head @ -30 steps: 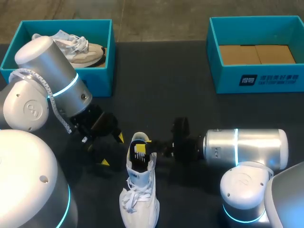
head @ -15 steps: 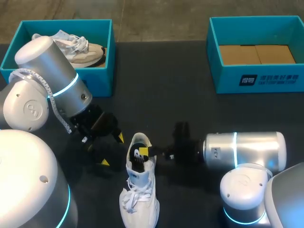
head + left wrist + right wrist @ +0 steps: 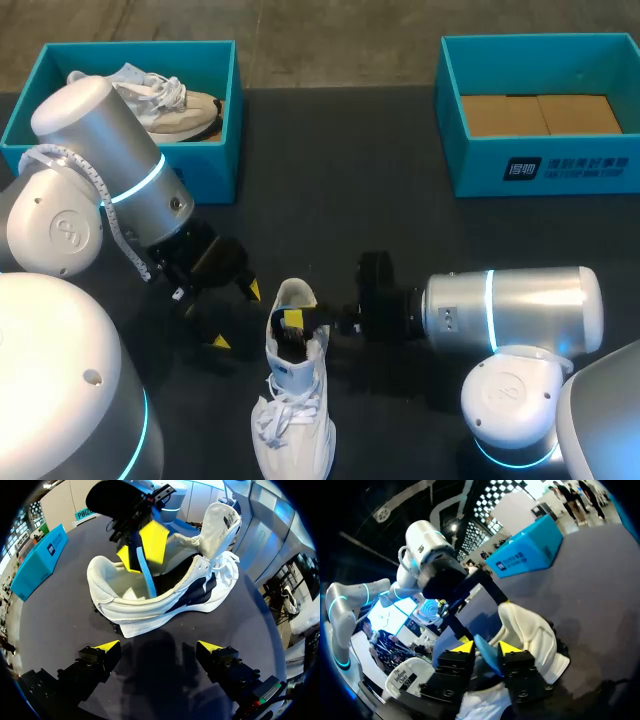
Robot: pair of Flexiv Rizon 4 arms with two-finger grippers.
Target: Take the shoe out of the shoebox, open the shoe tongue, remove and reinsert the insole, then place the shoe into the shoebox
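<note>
**A:** Two sets of fingers. What is each doing?

**B:** My right fingers [image 3: 507,647] are partly open around the blue insole [image 3: 146,575]. They stand on both sides of its raised heel end, just above the opening of the shoe [image 3: 292,400]. My left fingers [image 3: 106,646] are spread wide with nothing between them, low over the desk [image 3: 330,170] just beside the shoe's left flank.

**A:** And where is the shoe?

**B:** It is out of the box, sole down near the desk's front edge, left of the middle. Its heel points to the far edge and its tongue [image 3: 220,522] is pulled up and open. The left shoebox [image 3: 225,130] at the far left corner holds another shoe. The right shoebox [image 3: 452,120] at the far right corner shows only a cardboard floor.

**A:** How will it handle?

**B:** I judge the insole to be thin, light and floppy. It should peel out easily, but it will bend where I pinch it and could slip from a shallow hold. The heel end is the right place for a firm grip. Nothing pins the shoe, and it looks light enough to lift along with the insole. I expect my left fingers should brace it at the stiff heel cup or the side wall above the sole, not on the soft upper or the laces. Going back in, the insole will likely buckle if shoved from behind, so I would feed it in toe first.
</note>
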